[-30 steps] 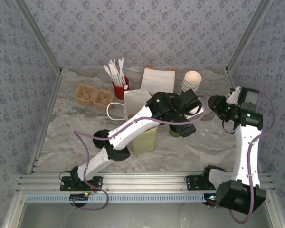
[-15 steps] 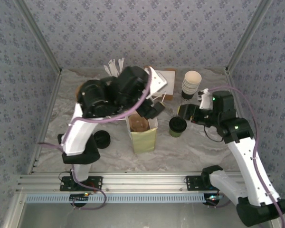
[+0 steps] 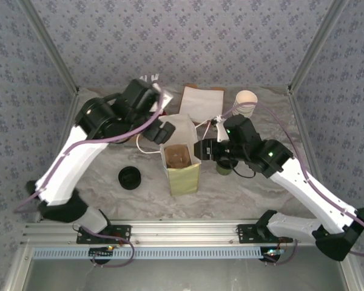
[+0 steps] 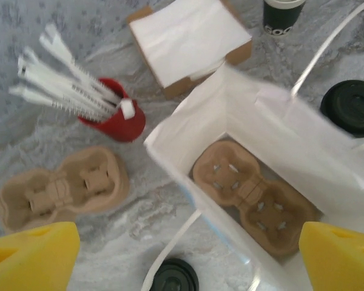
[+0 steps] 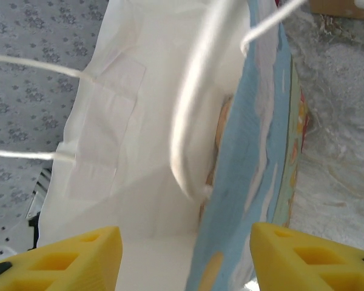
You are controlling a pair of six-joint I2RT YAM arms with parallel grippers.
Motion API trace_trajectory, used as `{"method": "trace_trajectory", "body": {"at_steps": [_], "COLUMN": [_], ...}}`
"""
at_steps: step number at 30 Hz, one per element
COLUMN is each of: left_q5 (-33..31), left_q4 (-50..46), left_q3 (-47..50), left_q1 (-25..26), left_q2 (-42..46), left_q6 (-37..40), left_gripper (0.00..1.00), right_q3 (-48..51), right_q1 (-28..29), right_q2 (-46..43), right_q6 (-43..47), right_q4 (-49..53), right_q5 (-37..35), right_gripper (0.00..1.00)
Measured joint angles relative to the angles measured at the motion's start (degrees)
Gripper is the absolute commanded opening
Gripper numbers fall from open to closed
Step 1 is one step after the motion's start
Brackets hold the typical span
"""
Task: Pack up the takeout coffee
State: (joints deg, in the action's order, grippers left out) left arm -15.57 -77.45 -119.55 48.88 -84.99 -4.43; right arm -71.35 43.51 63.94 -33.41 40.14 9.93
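Straddling a side wall of the paper bag (image 3: 183,176), the right gripper (image 5: 182,233) stands with its yellow fingers (image 5: 67,257) partly spread, clamping nothing. The left gripper (image 3: 164,130) hangs over the bag's far side, spread wide and empty. Inside the bag lies a brown cup carrier (image 4: 255,197). The takeout coffee (image 4: 352,106) stands on the table (image 3: 230,194) just beside the bag's right side, outside it, partly under the right arm (image 3: 297,176).

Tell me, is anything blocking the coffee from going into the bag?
Nothing lies between the coffee and the bag beside it. The bag is open, its cup holder empty. The right pincer hovers at the rim.
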Motion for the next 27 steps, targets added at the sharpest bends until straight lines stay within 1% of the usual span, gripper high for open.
{"method": "trace_trajectory", "body": {"at_steps": [1,3,6,14,15,16,17,18,21,27], "left_q5": [0.9,1.7,3.2,5.6,5.8,5.9,6.1,6.3,7.8,10.3], "left_q4": [1.7,4.3,7.5,11.4,11.5,11.7,11.8,12.1,13.5,14.8], "left_q3": [3.7,7.9,11.4,15.0,15.0,15.0,15.0,15.2,16.8,19.3], "left_q1": [-1.6,-3.8,-4.7,-4.9,-5.0,-5.0,-5.0,-5.0,-5.0,-5.0], "left_q2": [3.0,7.2,11.2,12.6,12.6,12.6,12.6,12.7,13.4,14.1], "left_q6": [-0.3,-0.9,-1.5,-2.3,-2.3,-2.4,-2.4,-2.4,-2.3,-2.3], "left_gripper": [0.94,0.95,0.96,0.96,0.96,0.96,0.96,0.96,0.96,0.96], "right_q3": [-0.6,-1.6,-2.9,-4.3,-4.5,-4.8,-5.0,-5.4,-7.2,-12.2], "right_q1": [0.2,0.4,0.4,0.3,0.2,0.0,-0.2,-0.6,-2.4,-5.9], "right_q2": [0.9,2.4,4.3,8.4,9.0,9.6,10.2,10.8,13.0,18.3], "right_q6": [0.2,0.8,1.7,3.7,4.1,4.4,4.9,5.3,6.9,12.4], "right_q4": [-0.1,-0.1,0.0,1.2,1.3,1.5,1.5,1.5,1.5,1.3], "right_q5": [-0.7,-2.1,-3.8,-7.3,-7.6,-7.7,-7.7,-7.7,-7.5,-5.7], "right_gripper": [0.55,0.51,0.49,0.42,0.4,0.3,0.18,0.11,0.04,0.04]}}
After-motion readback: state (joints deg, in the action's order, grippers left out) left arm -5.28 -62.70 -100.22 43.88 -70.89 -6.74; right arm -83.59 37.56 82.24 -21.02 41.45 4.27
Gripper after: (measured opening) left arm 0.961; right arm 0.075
